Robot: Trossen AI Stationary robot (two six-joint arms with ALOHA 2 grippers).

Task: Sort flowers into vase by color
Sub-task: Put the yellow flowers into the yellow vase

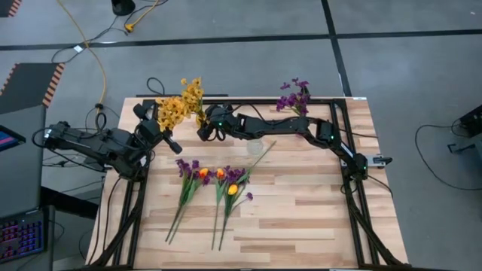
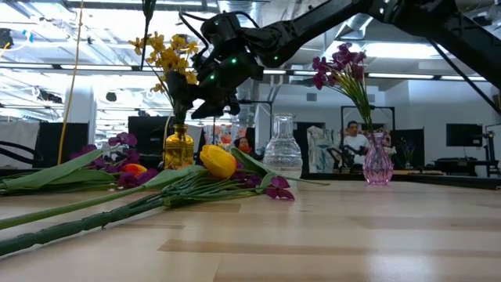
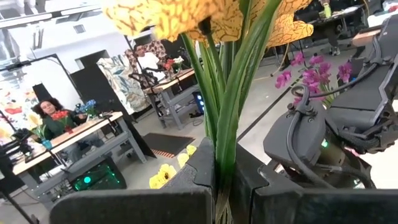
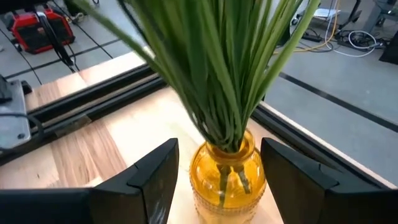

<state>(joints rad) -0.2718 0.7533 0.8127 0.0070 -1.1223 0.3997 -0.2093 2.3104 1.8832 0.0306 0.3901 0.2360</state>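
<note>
At the left we see the left pincer clenched on the green stems of the yellow flowers, whose fluffy heads spread just above and beyond its fingers; in its own wrist view the stems run straight up between the two dark fingers, pinched tight. Those stems hang free in the air, outside the yellow vase, which stands at the far edge of the table, by the right pincer, with other yellow flowers in it. Next comes the right pincer, reaching in from the other side with its fingers spread wide and gripping nothing; its wrist view shows the yellow vase sitting between the two open fingers, with the bundle of green stems rising from the neck just ahead of them, and we cannot tell whether either finger touches the glass. Just beside the right pincer, toward the near edge of the table, stands a clear vase, with no stems in it. In front of both pincers, well apart from them, a loose heap of unsorted flowers lies flat on the table: purple blooms and orange-yellow tulip buds on long green stems. Farthest right, behind the right arm's forearm, a pink vase holds a bunch of purple flowers upright.
</note>
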